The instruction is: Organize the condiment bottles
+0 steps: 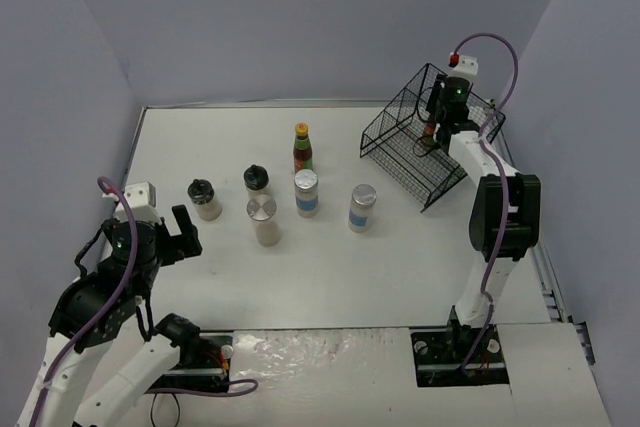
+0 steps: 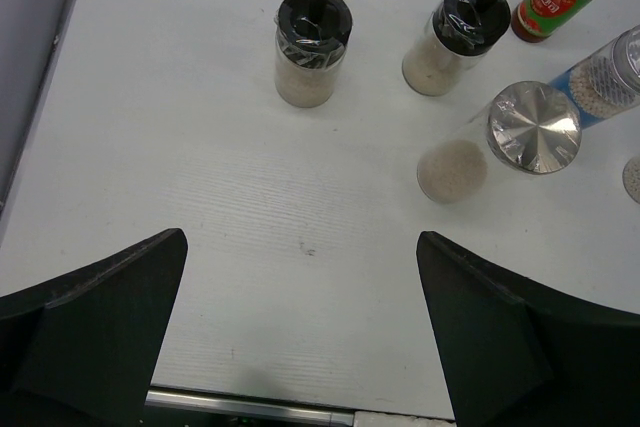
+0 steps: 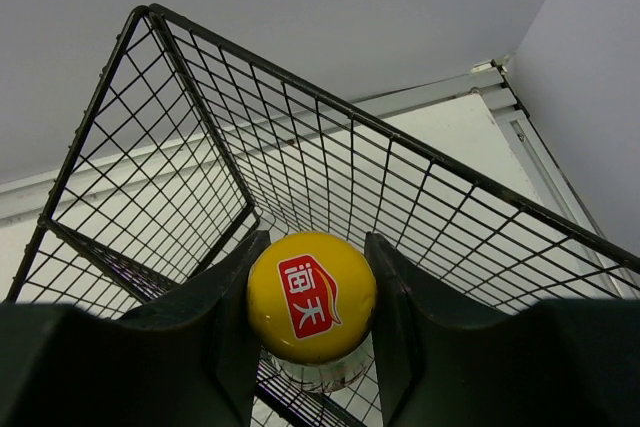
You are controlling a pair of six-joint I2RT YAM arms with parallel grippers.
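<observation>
Bottles: six stand loose mid-table, the seventh is in the right arm's grip at the basket. Clock = top view, 12 away from the bases.

Nearest is the left gripper (image 2: 302, 247), at the table's 8 o'clock, jaws spread wide and holding nothing. From it:
- near shaker (image 1: 203, 197) at 1 o'clock, close
- second shaker (image 1: 257, 182) further out at 2
- lidded jar (image 1: 263, 219) at 3
- blue-label jar (image 1: 306, 192), then right jar (image 1: 362, 207), beyond on roughly the same line

All are upright. The spare sauce bottle (image 1: 303, 149) stands upright at 12 from the blue-label jar.

Farthest is the basket (image 1: 385, 137), at the table's 2 o'clock, sitting tilted. There the right gripper (image 3: 314, 259) pinches the held sauce bottle (image 3: 312, 299), fingers either side of its yellow cap, inside the wire mouth. The cap faces the wrist camera square-on, so the long axis runs in line with the fingers, base pointing into the basket. Can't tell whether the base touches the mesh.

Judgement: the next move is a release along that axis, no sideways travel. After that the right arm is nearer the right jar and spare sauce bottle. The left arm is nearer both shakers.
</observation>
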